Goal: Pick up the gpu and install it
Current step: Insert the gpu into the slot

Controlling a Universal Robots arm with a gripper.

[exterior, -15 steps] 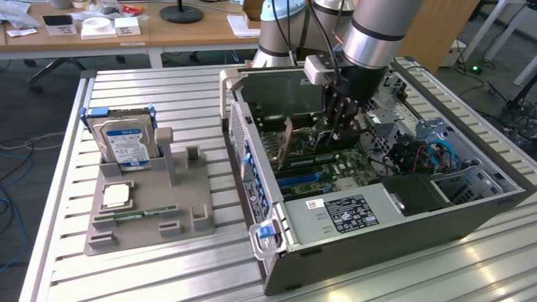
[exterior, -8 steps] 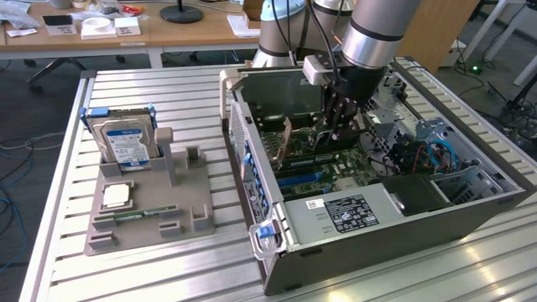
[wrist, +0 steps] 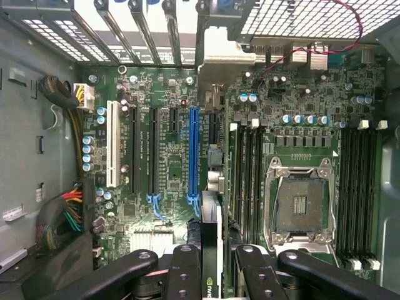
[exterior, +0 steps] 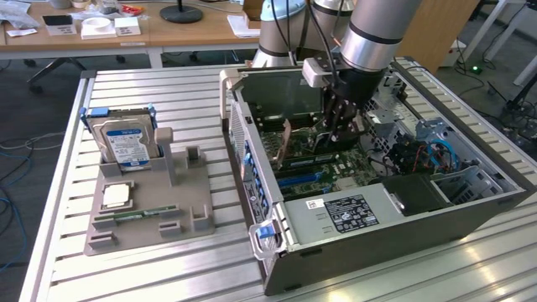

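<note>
The gpu (wrist: 211, 240) shows edge-on in the wrist view as a thin dark card, running from between my fingers (wrist: 186, 269) to its tan-silver end bracket (wrist: 226, 57). My gripper (wrist: 215, 256) is shut on it. The card stands upright over the motherboard (wrist: 162, 94), just beside the long blue slot (wrist: 193, 153); I cannot tell whether it touches a slot. In the exterior view my gripper (exterior: 343, 133) reaches down into the open computer case (exterior: 378, 220), with the gpu's tan bracket end (exterior: 286, 139) pointing toward the case's rear wall.
On the exterior view's left a grey holder (exterior: 147, 220) carries a silver blue-labelled hard drive (exterior: 126, 143), a processor chip (exterior: 116, 195) and a green RAM stick (exterior: 138, 214). Inside the case are the power supply (exterior: 344, 211), an empty processor socket (wrist: 300, 206) and cable bundles (wrist: 65, 215).
</note>
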